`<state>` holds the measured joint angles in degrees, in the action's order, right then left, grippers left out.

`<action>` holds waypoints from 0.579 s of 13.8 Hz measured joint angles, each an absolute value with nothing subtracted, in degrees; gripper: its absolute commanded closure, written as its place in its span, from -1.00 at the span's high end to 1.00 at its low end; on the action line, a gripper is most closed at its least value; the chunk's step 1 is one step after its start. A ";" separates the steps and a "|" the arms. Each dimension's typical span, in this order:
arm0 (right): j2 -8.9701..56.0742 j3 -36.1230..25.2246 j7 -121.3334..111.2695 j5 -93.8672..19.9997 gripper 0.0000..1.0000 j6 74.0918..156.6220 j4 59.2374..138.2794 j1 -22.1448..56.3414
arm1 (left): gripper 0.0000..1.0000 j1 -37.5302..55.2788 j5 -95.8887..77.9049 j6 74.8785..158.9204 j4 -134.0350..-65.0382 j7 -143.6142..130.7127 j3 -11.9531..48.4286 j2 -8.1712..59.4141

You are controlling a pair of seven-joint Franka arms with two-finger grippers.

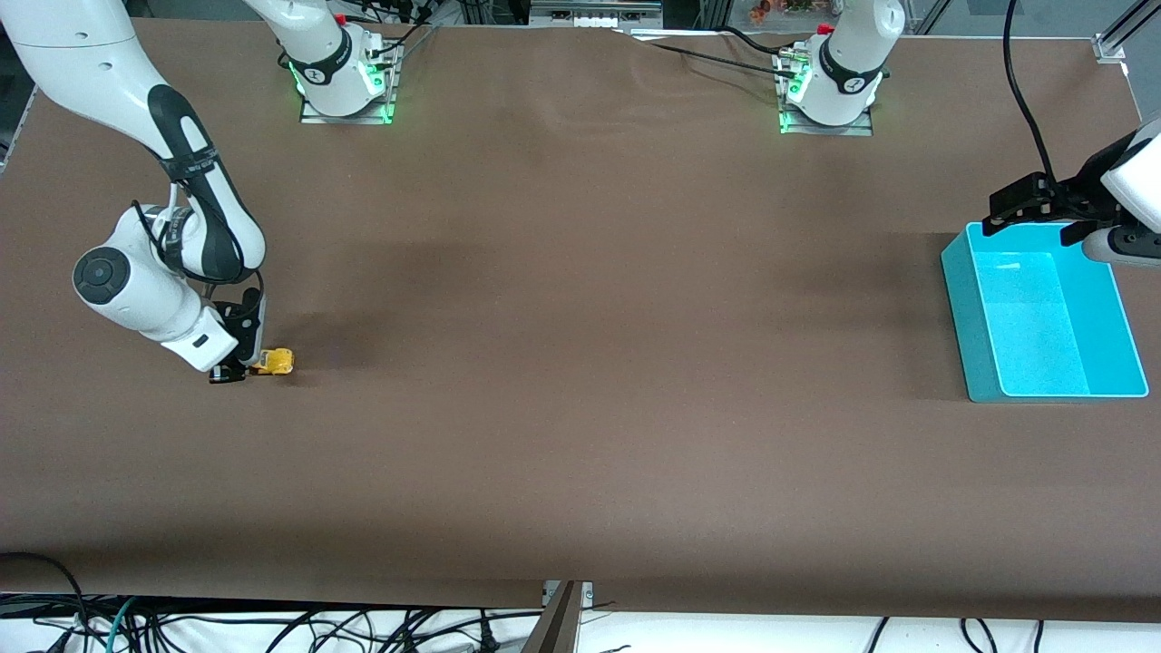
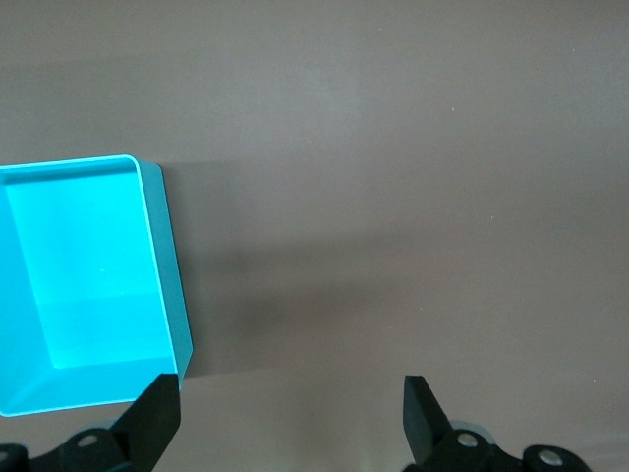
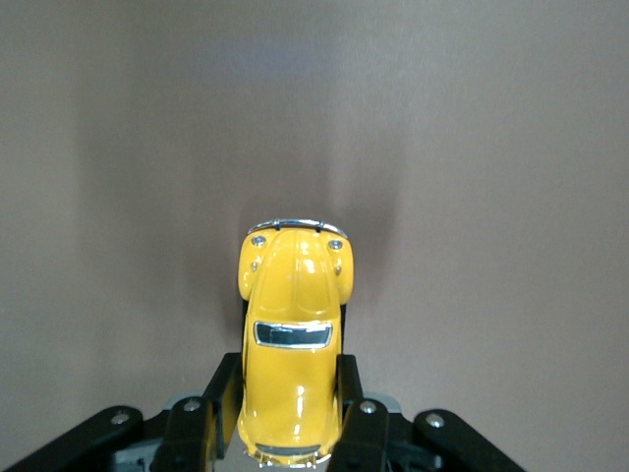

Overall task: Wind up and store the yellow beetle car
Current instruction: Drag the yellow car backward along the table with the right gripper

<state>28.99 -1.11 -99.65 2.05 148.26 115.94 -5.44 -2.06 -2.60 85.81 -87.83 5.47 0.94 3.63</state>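
The yellow beetle car [image 1: 275,361] rests on the brown table at the right arm's end. My right gripper [image 1: 249,365] is shut on the car's rear half; in the right wrist view the fingers [image 3: 222,393] press both flanks of the car [image 3: 293,334], whose nose points away from the gripper. The teal bin [image 1: 1043,313] stands at the left arm's end of the table. My left gripper [image 1: 1025,207] hangs open over the bin's edge nearest the arm bases, with nothing between its fingers [image 2: 160,413]. The bin [image 2: 84,275] shows beside them in the left wrist view.
Both arm bases [image 1: 345,77] stand along the table edge farthest from the front camera. Cables [image 1: 181,626] trail below the table's near edge. A wide stretch of bare brown cloth [image 1: 590,317] lies between the car and the bin.
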 measured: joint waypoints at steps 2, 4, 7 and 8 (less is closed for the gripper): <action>29.01 -1.10 -100.76 2.05 -0.16 148.40 115.94 -6.17 | 1.00 -2.06 -2.60 85.81 -87.83 5.47 0.94 3.63; 29.06 -1.11 -101.90 2.05 -0.16 148.58 115.92 -6.95 | 1.00 -2.06 -2.60 85.81 -87.83 5.47 0.94 3.63; 29.09 -1.09 -102.26 2.04 0.00 148.74 115.92 -7.33 | 1.00 -2.06 -2.60 85.81 -87.83 5.47 0.94 3.63; 29.10 -1.08 -102.26 2.04 0.99 148.74 115.92 -7.33 | 1.00 -2.06 -2.60 85.81 -87.83 5.47 0.94 3.63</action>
